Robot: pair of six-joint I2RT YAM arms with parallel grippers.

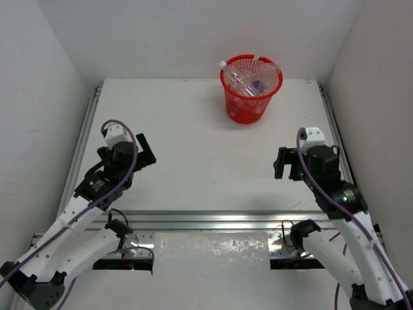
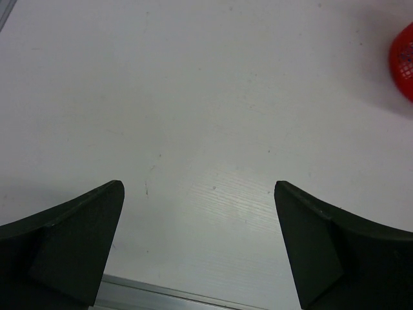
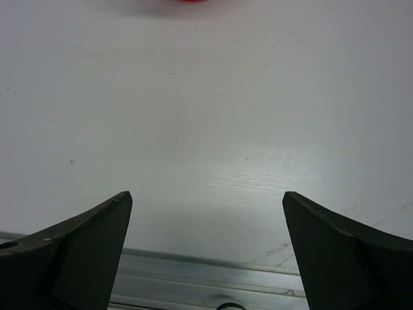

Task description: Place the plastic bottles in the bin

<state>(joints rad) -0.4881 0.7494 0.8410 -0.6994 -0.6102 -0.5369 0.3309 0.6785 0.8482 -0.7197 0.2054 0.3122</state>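
1. Left gripper (image 2: 199,183): black two-finger claw, jaws spread wide, nothing between them. Only bare white table (image 1: 193,142) lies ahead of and beneath it.
2. Right gripper (image 3: 206,193): same pattern, jaws spread wide and empty. An aluminium rail (image 3: 213,274) runs just behind and below its fingertips.
3. Round red plastic mesh bin (image 1: 250,90): stands upright, well ahead of both claws, off to the right of the left one and to the left of the right one.
4. Small clear plastic bottles (image 1: 248,82): heaped inside the bin, and none can be seen on the table near either claw. The exact count cannot be told. The task looks finished or nearly so.
5. Risk, overhang: one white-capped bottle pokes up at the bin's rim on the side nearer the left claw. A knock to the bin could likely tip it out.
6. Risk, light bin: a claw reaching forward too low could push or topple the mesh bin and spill its load.
7. Risk, missed item: a bottle behind the bin or under the arms would be hidden, so the task might be counted done too soon.
8. Risk, rail: a claw lowered while this far back could strike the rail.
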